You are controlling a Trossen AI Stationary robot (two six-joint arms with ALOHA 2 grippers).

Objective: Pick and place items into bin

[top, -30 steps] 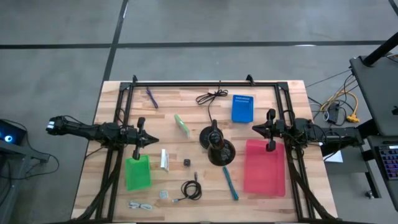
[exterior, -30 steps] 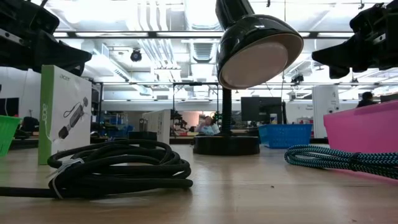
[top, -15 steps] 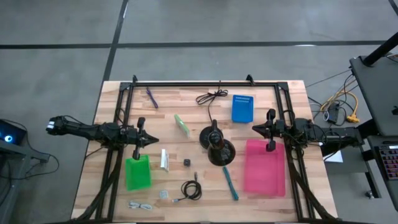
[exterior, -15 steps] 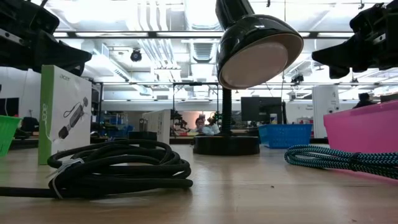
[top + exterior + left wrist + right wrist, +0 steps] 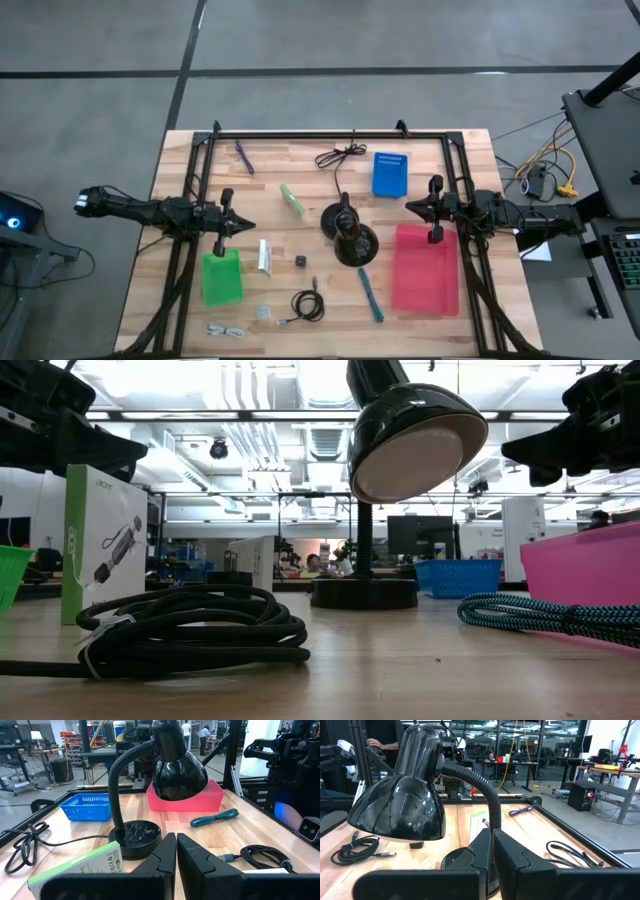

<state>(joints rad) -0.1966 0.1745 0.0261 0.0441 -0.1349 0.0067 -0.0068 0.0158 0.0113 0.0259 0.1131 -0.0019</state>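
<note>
Trouble would come mostly from the black lamp in the middle of the worktop: a reaching arm could knock it. The coiled black cable and the teal cable lie near the front edge, unpicked. The left claw and the right claw are both closed and empty, waiting at the sides. The pink bin lies under the right arm.

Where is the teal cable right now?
In the high view the teal cable lies on the table's right half, between the lamp base and the pink bin, untouched.
</note>
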